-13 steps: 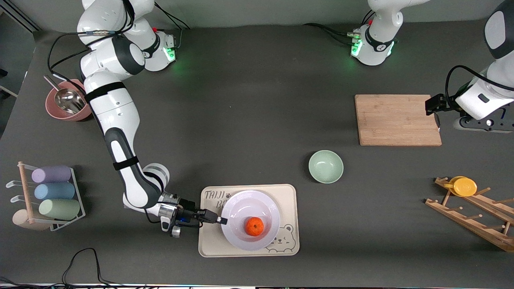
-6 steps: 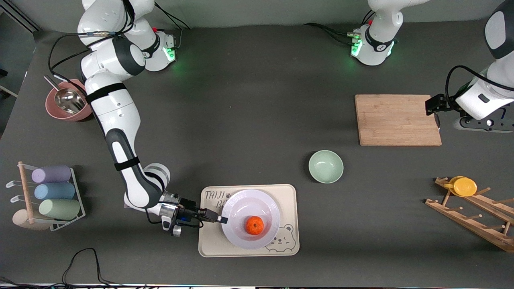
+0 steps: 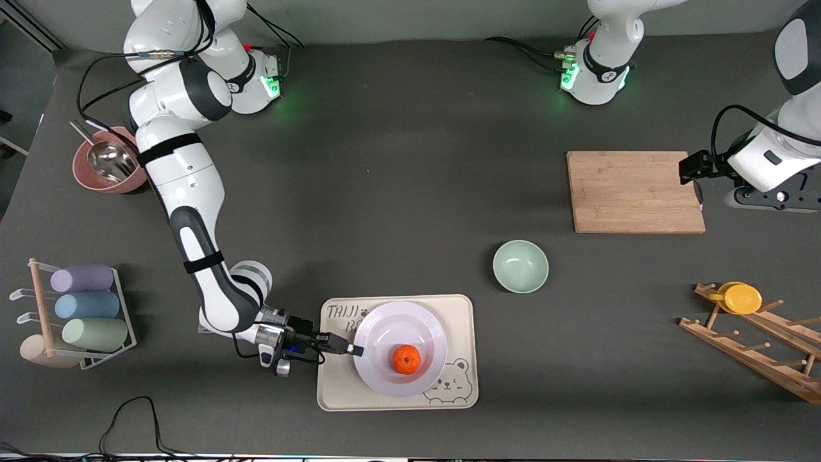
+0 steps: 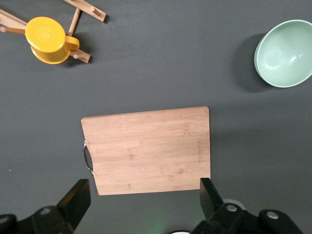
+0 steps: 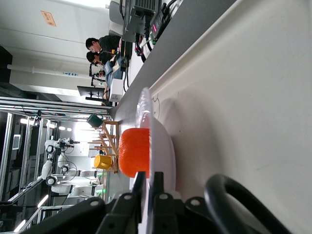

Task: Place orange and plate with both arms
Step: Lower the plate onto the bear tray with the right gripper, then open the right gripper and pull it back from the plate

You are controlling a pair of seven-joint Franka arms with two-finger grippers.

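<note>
Dark grey tabletop (image 3: 397, 192) all round, matte, with a beige bear-print tray (image 3: 460, 314) near the front camera; the plate (image 3: 401, 321) sits on that tray, round, shallow, pale lavender-white with a wide ribbed rim; the orange (image 3: 406, 360) lies inside the plate, small, bright, pebbly skin, off-centre toward the front camera. Right hand (image 3: 351, 350) is low at the plate's rim on the right arm's side, fingers (image 5: 157, 187) pinched on that rim, one above and one under it, pretty much together. Left hand (image 4: 141, 195) hangs over the wooden cutting board (image 3: 635, 191) at the left arm's end, fingers spread wide, holding nothing, just waiting. Mint-green bowl (image 3: 520, 265) sits between board and tray; a yellow cup (image 3: 737, 297) rests on a wooden rack (image 3: 757, 356).
</note>
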